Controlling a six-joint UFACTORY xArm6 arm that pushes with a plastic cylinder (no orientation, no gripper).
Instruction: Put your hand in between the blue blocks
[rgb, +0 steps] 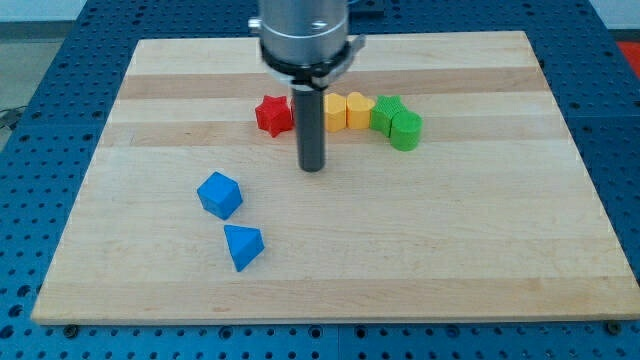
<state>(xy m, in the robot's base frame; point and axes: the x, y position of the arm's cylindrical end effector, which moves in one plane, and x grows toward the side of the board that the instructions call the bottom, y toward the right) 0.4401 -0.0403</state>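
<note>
Blue cube (220, 194) lower left of board; blue triangular block (243, 246) just below, apart.

blocks on the wooden board (500, 250), by colour: two blue, a blue cube (220, 194) and a blue triangular block (243, 246); two red blocks, a star and one mostly hidden behind the rod; two yellow blocks (347, 110); two green blocks (397, 123). eight in total.

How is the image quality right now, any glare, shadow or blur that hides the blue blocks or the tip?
Camera view: lighting is even and soft, with no glare on the wooden board. The blue cube and blue triangular block are sharp, casting only faint shadows. My tip is crisp, up and to the right of both. The rod hides part of the row behind it.
</note>
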